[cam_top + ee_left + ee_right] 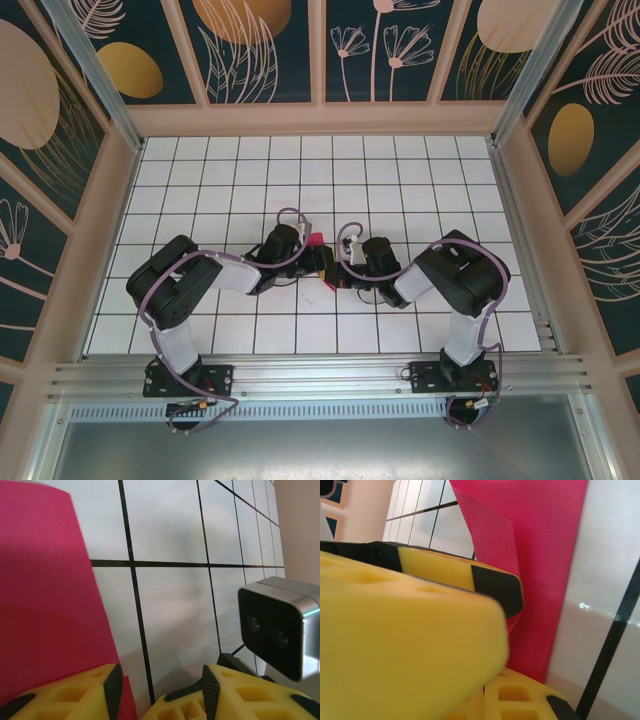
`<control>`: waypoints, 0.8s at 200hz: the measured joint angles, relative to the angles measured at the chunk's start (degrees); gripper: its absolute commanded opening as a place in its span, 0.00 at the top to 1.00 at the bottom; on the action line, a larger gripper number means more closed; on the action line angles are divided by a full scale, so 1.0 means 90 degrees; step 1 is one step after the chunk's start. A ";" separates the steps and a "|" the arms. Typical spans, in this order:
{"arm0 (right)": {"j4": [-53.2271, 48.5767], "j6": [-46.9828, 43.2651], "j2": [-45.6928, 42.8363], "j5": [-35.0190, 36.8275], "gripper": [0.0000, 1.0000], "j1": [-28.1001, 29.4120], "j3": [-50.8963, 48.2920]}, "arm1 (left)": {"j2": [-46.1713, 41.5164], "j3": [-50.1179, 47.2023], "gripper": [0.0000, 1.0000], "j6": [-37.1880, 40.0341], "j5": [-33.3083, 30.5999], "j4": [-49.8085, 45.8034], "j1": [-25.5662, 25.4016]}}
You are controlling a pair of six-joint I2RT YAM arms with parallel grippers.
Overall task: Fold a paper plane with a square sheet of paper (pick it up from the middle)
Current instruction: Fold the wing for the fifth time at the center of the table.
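paper (314, 240) pink, folded | white tiled table (300, 170) | floral wall panels (265, 60)

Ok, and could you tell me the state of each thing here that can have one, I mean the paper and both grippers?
square sheet of paper: folded over, one flap showing, not flat; pinched by the right gripper.
right gripper: shut on the paper.
left gripper: open, with the paper's edge at one side of the gap, not clamped.
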 measured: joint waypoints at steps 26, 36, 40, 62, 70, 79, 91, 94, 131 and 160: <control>-0.0187 0.0073 -0.0046 0.0007 0.95 -0.0007 0.0051 | 0.0097 0.0024 0.52 -0.0049 0.0007 0.0102 -0.0002; -0.0282 0.0100 -0.0078 0.0024 0.90 -0.0010 0.0070 | 0.0109 0.0027 0.52 -0.0066 0.0005 0.0129 -0.0002; -0.0325 0.0104 -0.0095 0.0029 0.88 -0.0007 0.0080 | 0.0114 0.0027 0.52 -0.0073 0.0007 0.0136 -0.0002; -0.0549 0.0160 -0.0272 0.0112 0.76 0.0015 0.0083 | 0.0136 0.0075 0.52 -0.0117 -0.0024 0.0143 0.0015; -0.0704 0.0189 -0.0398 0.0175 0.73 0.0044 0.0080 | 0.0146 0.0092 0.52 -0.0121 -0.0046 0.0141 0.0032; -0.0884 0.0187 -0.0546 0.0238 0.70 0.0063 0.0063 | 0.0163 0.0109 0.52 -0.0117 -0.0058 0.0136 0.0044; -0.1192 0.0214 -0.0775 0.0333 0.69 0.0068 0.0022 | 0.0172 0.0131 0.52 -0.0073 -0.0049 0.0126 0.0041; -0.1263 0.0216 -0.0828 0.0352 0.68 0.0068 0.0010 | 0.0172 0.0134 0.52 -0.0068 -0.0046 0.0117 0.0041; -0.2057 0.0330 -0.1336 0.0515 0.66 0.0063 -0.0090 | 0.0172 0.0155 0.52 0.0007 -0.0029 0.0075 0.0039; -0.2380 0.0403 -0.1382 0.0522 0.68 0.0063 0.0012 | 0.0172 0.0158 0.52 0.0049 0.0005 0.0066 0.0041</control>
